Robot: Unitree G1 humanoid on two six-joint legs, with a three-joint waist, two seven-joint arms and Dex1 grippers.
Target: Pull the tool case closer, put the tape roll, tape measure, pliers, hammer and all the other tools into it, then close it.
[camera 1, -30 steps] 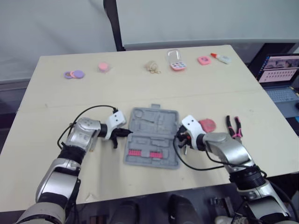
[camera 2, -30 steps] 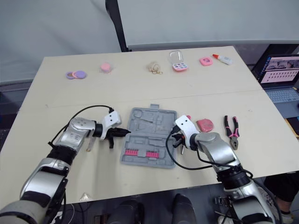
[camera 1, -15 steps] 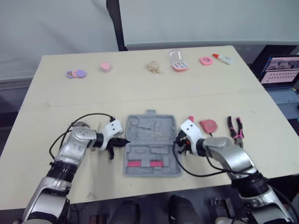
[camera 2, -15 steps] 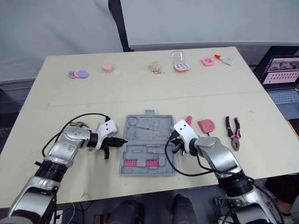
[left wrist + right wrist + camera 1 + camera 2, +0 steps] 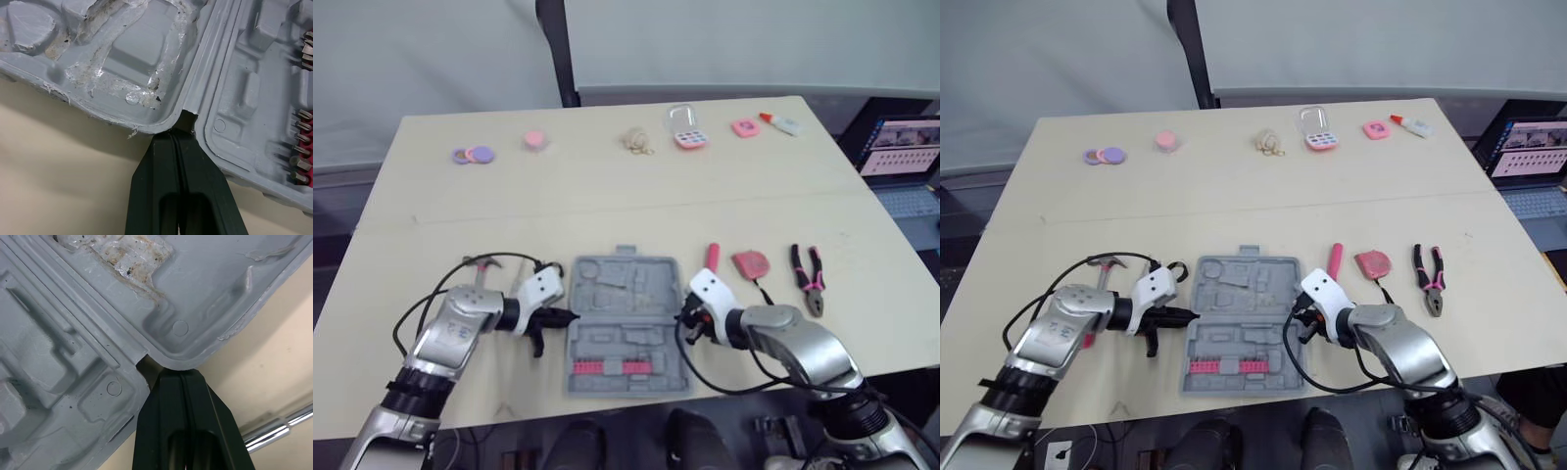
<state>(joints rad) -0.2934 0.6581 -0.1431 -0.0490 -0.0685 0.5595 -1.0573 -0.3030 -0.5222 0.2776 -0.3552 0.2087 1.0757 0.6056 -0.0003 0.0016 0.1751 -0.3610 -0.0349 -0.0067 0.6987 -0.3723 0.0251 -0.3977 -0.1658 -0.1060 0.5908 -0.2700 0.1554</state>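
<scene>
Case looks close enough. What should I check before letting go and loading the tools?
1. Case near the table's front edge: ok.
2. Case open, both halves lying flat: ok.
3. Left tool and right tool shut, tips at the case's hinge notches: ok.
4. Pliers and tape measure lying free to the right of the case: ok.
5. Hammer reachable: ok, partly hidden by the left arm.
</scene>
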